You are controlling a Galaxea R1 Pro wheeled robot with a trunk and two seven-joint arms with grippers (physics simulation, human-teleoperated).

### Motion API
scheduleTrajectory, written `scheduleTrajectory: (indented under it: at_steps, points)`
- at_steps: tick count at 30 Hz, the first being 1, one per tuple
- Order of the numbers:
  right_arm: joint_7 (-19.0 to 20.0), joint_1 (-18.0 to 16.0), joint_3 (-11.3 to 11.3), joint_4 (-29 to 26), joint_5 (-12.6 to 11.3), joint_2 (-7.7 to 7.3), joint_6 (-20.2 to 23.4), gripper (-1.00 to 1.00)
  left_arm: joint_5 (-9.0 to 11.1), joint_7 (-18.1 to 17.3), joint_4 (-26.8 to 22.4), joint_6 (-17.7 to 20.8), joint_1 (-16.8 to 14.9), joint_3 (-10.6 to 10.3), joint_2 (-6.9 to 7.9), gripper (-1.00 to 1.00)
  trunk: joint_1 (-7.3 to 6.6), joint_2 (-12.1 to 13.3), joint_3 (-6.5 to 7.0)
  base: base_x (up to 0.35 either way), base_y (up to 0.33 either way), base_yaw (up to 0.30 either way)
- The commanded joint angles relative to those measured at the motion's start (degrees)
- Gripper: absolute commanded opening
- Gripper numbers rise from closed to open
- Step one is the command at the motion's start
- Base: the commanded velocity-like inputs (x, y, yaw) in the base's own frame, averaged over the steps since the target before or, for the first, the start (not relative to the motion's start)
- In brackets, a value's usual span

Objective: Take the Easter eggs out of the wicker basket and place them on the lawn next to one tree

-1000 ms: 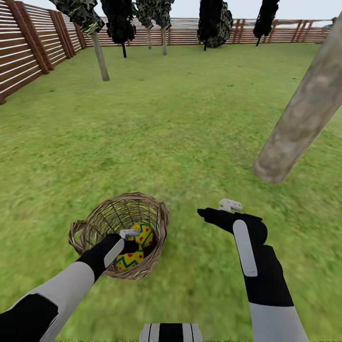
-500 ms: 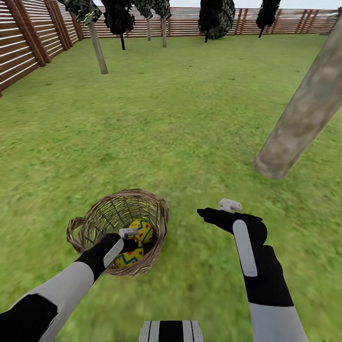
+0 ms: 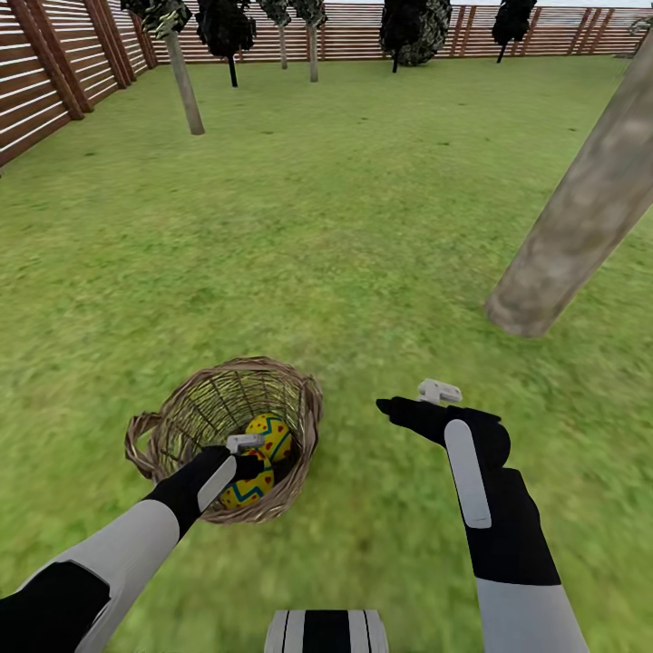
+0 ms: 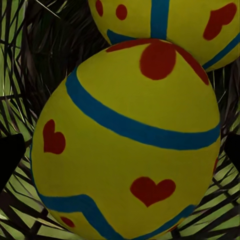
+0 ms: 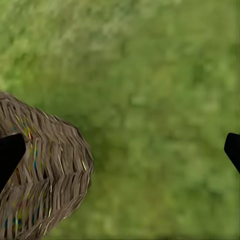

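Tilting a little further down since a second ago, our head camera is making the whole garden slide up the picture, while both arms are keeping their places against the view. We are holding our left pincer point(image 3: 247, 446) inside the small round tan-brown wicker basket point(image 3: 299, 392), which is sitting on the mottled green lawn point(image 3: 345, 227). Its dark fingertips point(image 4: 9, 155) are standing wide apart on either side of a bright yellow Easter egg with blue bands and red hearts point(image 4: 127, 145), not yet closing on it. A second yellow egg point(image 4: 165, 25) is lying just behind the first, touching it; we cannot tell about a third. Our right pincer point(image 3: 413, 404) is hovering spread and empty over the grass, just beside the basket. A thick grey-brown tree trunk point(image 3: 580, 218) is standing near, ahead on our right.
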Motion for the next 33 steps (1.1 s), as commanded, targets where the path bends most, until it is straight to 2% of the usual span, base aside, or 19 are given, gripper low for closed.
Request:
scheduleTrajectory:
  at_steps: [1, 10, 15, 25, 28, 33]
  points:
    - [-0.52, -0.04, -0.07, -0.05, -0.61, 0.04, 0.19, 1.00, 0.60, 0.49, -0.15, 0.17, -0.01, -0.49, 0.07, 1.00, -0.01, -0.02, -0.04, 0.000, 0.000, 0.000]
    - [-0.52, -0.04, -0.07, -0.04, -0.61, 0.04, 0.19, 1.00, 0.60, 0.40, -0.18, 0.12, 0.04, -0.73, 0.07, 1.00, -0.01, -0.02, -0.04, 0.000, 0.000, 0.000]
    - [-0.52, -0.04, -0.07, 0.00, -0.61, 0.04, 0.19, 1.00, 0.60, -0.02, -0.19, 0.13, 0.05, -0.82, 0.01, 1.00, 0.12, -0.08, -1.15, 0.000, 0.000, 0.000]
    - [-0.52, -0.04, -0.07, -0.02, -0.61, 0.04, 0.19, 1.00, 0.60, 0.13, -0.19, 0.05, 0.05, -0.85, 0.07, 1.00, 0.12, -0.08, -1.15, 0.000, 0.000, 0.000]
    - [-0.52, -0.04, -0.07, -0.01, -0.61, 0.04, 0.19, 1.00, 0.60, 0.15, -0.19, 0.04, 0.05, -0.82, 0.07, 1.00, 0.20, -0.12, -1.82, 0.000, 0.000, 0.000]
    - [-0.52, -0.04, -0.07, -0.01, -0.61, 0.04, 0.19, 1.00, 0.60, 0.19, -0.19, 0.04, 0.05, -0.84, 0.07, 1.00, 0.20, -0.12, -1.82, 0.000, 0.000, 0.000]
